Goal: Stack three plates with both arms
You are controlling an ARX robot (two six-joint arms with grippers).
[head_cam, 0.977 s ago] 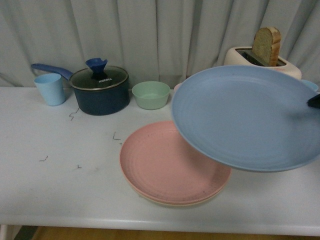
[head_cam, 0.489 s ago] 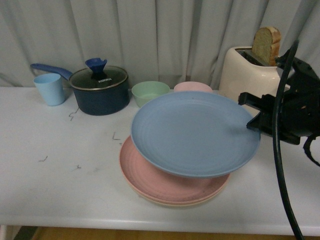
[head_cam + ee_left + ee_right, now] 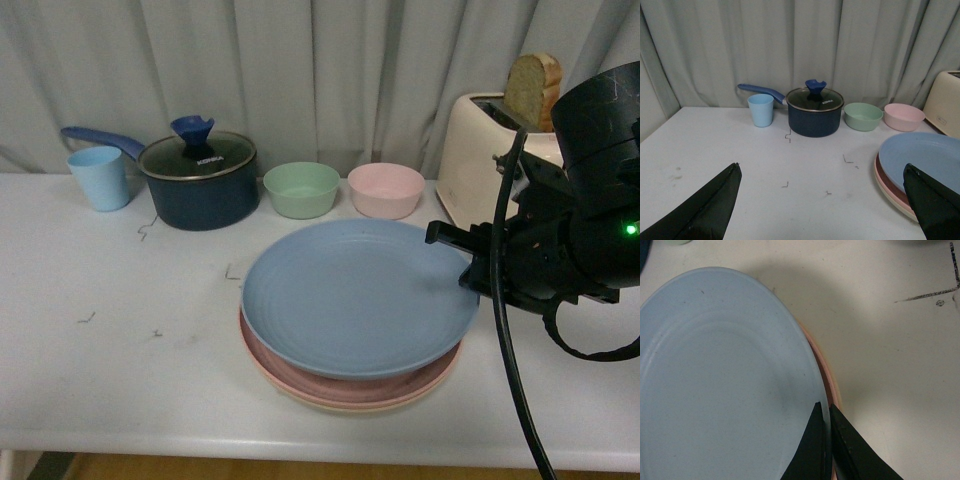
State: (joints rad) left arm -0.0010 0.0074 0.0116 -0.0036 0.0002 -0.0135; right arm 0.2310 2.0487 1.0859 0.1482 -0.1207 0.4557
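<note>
In the lower middle of the front view, the blue plate lay over the pink plate and the beige plate on the white worktop, with the right gripper at its right rim. In the right wrist view the jaws were pinched on that blue rim at the lower middle of the frame. In the left wrist view the left gripper had its jaws spread wide and holding nothing, with the saucepan, blue cup, green bowl and pink bowl along the curtain.
</note>
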